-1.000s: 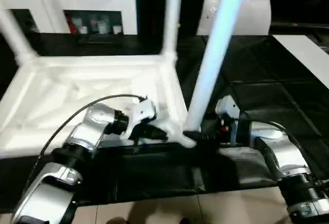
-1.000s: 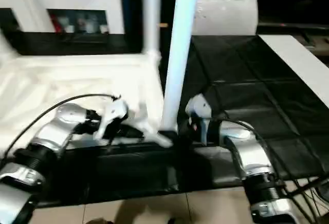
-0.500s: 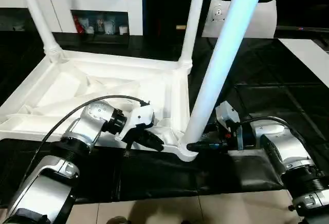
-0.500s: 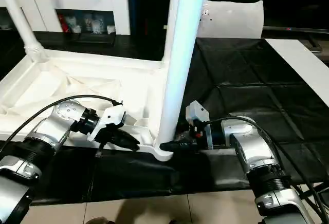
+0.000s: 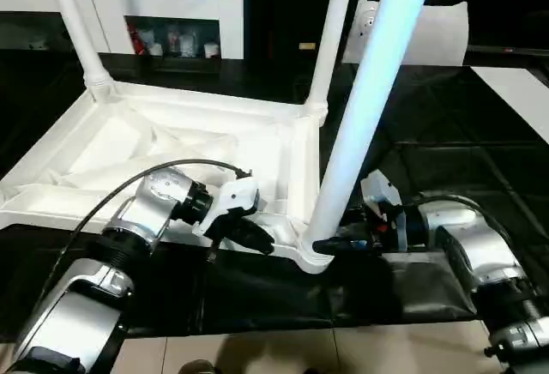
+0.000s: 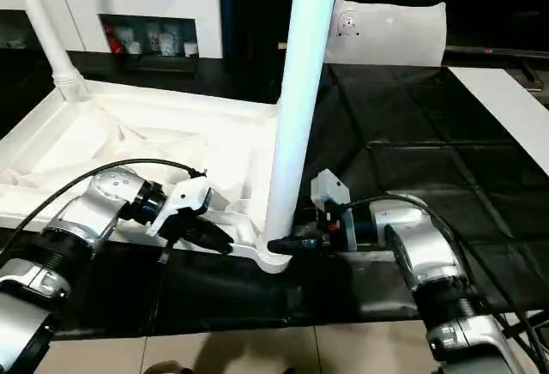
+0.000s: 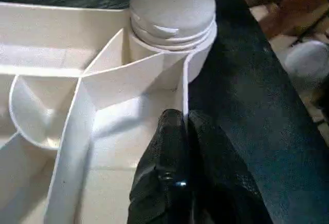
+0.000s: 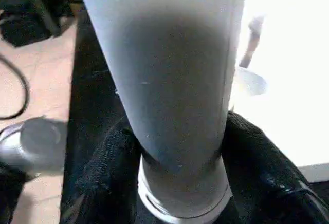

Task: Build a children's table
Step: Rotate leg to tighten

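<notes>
The children's table's white tabletop (image 5: 171,147) lies upside down on a black mat, ribbed underside up. Two white legs stand in its far corner sockets (image 5: 330,39) (image 5: 77,31). A third leg (image 5: 360,108) rises from the near right socket (image 5: 313,258), leaning slightly to the right. My left gripper (image 5: 257,235) is shut on the tabletop's thin near rim wall, just left of that socket; the left wrist view has the black fingers (image 7: 169,142) pinching the wall. My right gripper (image 5: 324,244) is shut on the third leg's base, one black finger (image 8: 103,172) on each side.
A white pillow-like block (image 5: 429,31) stands at the back right. A flat white strip (image 5: 515,91) lies at the far right on the mat (image 5: 429,159). White cabinets (image 5: 171,14) line the back left. Tiled floor (image 5: 257,357) runs along the mat's near edge.
The camera has moved, which shifts the whole picture. My right gripper's fingers have drawn in around the leg's base. The left gripper keeps its hold on the rim.
</notes>
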Robot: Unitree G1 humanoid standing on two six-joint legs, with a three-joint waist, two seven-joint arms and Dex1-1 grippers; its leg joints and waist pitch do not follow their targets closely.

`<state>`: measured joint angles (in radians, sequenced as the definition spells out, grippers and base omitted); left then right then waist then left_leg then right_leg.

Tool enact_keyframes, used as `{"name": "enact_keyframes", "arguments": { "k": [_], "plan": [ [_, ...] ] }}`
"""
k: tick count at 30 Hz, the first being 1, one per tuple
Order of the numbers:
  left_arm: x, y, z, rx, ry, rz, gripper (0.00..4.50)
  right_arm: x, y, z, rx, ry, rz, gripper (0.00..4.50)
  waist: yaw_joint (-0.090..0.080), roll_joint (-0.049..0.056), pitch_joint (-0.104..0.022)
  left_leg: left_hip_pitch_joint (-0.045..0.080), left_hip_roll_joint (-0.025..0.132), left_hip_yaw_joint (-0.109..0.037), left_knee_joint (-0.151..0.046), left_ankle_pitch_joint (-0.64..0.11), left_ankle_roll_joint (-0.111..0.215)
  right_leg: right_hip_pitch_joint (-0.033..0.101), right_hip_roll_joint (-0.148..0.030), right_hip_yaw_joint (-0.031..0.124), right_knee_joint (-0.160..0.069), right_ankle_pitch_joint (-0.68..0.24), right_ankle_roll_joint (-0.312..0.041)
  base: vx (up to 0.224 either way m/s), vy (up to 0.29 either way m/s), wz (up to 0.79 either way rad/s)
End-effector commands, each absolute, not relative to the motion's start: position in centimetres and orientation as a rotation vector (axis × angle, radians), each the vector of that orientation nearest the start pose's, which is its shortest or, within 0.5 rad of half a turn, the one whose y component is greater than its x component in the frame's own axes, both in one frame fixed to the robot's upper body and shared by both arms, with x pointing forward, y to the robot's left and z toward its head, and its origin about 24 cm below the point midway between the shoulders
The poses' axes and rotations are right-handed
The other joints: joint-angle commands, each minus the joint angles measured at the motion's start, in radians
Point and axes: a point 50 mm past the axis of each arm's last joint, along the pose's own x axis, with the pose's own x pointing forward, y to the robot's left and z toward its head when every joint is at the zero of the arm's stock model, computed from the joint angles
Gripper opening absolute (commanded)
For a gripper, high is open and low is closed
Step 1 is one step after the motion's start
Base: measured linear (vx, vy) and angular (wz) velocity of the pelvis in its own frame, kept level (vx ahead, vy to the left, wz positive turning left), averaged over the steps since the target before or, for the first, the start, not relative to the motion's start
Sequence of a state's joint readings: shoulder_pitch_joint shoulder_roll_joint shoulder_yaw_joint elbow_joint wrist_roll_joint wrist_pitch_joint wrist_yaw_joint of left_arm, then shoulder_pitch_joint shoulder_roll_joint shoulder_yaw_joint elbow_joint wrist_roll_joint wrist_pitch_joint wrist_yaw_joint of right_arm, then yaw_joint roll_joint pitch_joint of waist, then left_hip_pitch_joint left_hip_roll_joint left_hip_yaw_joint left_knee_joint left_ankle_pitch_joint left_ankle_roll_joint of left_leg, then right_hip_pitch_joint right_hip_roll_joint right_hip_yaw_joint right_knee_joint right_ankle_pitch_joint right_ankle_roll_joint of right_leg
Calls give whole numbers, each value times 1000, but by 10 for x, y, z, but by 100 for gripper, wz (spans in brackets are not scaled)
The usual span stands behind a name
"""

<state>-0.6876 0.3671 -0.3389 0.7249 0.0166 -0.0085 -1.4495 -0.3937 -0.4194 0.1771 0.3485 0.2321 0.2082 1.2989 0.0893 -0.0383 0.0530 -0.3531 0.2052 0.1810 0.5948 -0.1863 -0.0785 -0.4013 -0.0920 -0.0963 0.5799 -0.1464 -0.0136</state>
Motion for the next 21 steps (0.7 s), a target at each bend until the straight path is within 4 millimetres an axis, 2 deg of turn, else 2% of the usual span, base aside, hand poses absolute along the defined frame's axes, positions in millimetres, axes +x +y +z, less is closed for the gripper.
{"name": "enact_keyframes", "arguments": {
  "k": [1,2,3,4,5,6,7,8,9,10,11,12,13,14,15,16,17,18,19,20,21],
  "plan": [
    [324,119,58,397,461,-1468,0,282,-138,43,-96,385,1304,195,-13,3,-55,16,29,-10,-79,-329,10,38,-61,41,-82,-511,-151,0,0,0],
    [324,119,58,397,461,-1468,0,282,-138,43,-96,385,1304,195,-18,1,-54,15,28,-11,-80,-341,4,38,-61,39,-88,-551,-133,0,0,0],
    [326,116,58,381,449,-1431,0,285,-134,38,-112,388,1227,195,-21,2,-53,22,24,-14,-76,-360,1,34,-63,33,-101,-624,-98,0,0,0],
    [329,110,58,342,435,-1379,0,290,-127,33,-85,395,1128,194,-30,5,-51,24,20,-17,-74,-378,-4,29,-61,27,-110,-666,-76,-54,1,-2],
    [329,110,58,342,435,-1379,0,290,-127,33,-85,395,1128,194,-37,5,-49,24,21,-18,-74,-387,-10,27,-61,25,-113,-680,-68,-58,8,-4],
    [330,106,59,318,427,-1346,0,292,-123,30,-63,400,1066,194,-56,3,-47,26,14,-24,-67,-423,-12,26,-58,3,-131,-742,-31,-58,8,-4],
    [335,98,60,279,408,-1277,0,298,-115,26,-21,413,965,194,-63,7,-47,27,14,-27,-66,-436,-15,27,-57,-4,-135,-747,-26,-59,19,-6],
    [339,90,63,246,389,-1211,0,302,-107,23,18,422,878,194,-82,17,-45,38,20,-34,-66,-486,-21,25,-56,-25,-146,-739,-24,-56,35,-8],
    [344,84,66,224,369,-1143,0,306,-102,21,46,431,808,194,-91,22,-44,40,25,-39,-68,-522,-22,30,-54,-43,-154,-724,-21,-56,35,-8],
    [348,79,68,204,356,-1094,0,309,-96,21,65,431,761,193,-114,29,-43,25,44,-56,-88,-604,-26,65,-48,-72,-150,-659,-4,-67,44,-12],
    [348,77,69,200,353,-1083,0,310,-95,21,69,431,750,193,-115,44,-35,8,68,-65,-121,-680,-31,89,-40,-70,-109,-587,-14,-114,31,-7],
    [351,74,71,187,345,-1049,0,312,-91,21,80,430,720,193,-76,53,-28,-45,96,-28,-220,-844,-31,117,-8,-27,97,-175,-66,-114,31,-7],
    [355,69,74,167,326,-986,0,314,-85,23,90,422,689,193,-72,36,-27,-21,95,-20,-226,-839,-24,100,-7,3,113,-212,-58,0,0,0],
    [355,69,74,167,326,-986,0,314,-85,23,90,422,689,193,-69,9,-36,23,66,-9,-178,-767,-34,71,-25,41,72,-371,-47,61,-85,-2],
    [358,65,76,146,312,-937,0,316,-79,25,113,413,658,193,-77,-41,-27,107,-32,-5,51,-453,-34,-54,-103,14,-161,-1023,22,61,-85,-2],
    [361,61,79,125,293,-883,0,319,-74,28,128,407,618,193,-71,-44,-36,38,-31,-21,81,-196,5,2,-158,42,-167,-1182,60,75,-49,-35],
    [361,60,80,121,288,-872,0,320,-72,29,134,402,612,193,-54,-24,-45,-5,-16,-36,34,-142,9,57,-164,56,-132,-1085,42,83,20,-29],
    [362,58,81,115,281,-854,0,321,-70,31,144,395,604,193,-42,-3,-60,-21,11,-45,-46,-109,-5,70,-105,36,-91,-760,-6,83,20,-29],
    [362,56,82,111,277,-842,0,321,-67,33,148,384,604,193,-55,3,-61,-18,19,-48,-67,-155,-8,57,-62,32,-57,-522,-58,50,11,0],
    [362,55,82,112,277,-840,0,322,-66,34,149,376,602,228,-54,8,-63,-6,25,-46,-68,-169,-7,50,-62,38,-52,-433,-91,0,0,0],
    [360,55,81,127,280,-851,0,321,-67,36,151,362,602,263,-61,6,-63,-7,25,-40,-72,-171,14,57,-61,42,-45,-319,-151,0,0,0]
  ]
}}
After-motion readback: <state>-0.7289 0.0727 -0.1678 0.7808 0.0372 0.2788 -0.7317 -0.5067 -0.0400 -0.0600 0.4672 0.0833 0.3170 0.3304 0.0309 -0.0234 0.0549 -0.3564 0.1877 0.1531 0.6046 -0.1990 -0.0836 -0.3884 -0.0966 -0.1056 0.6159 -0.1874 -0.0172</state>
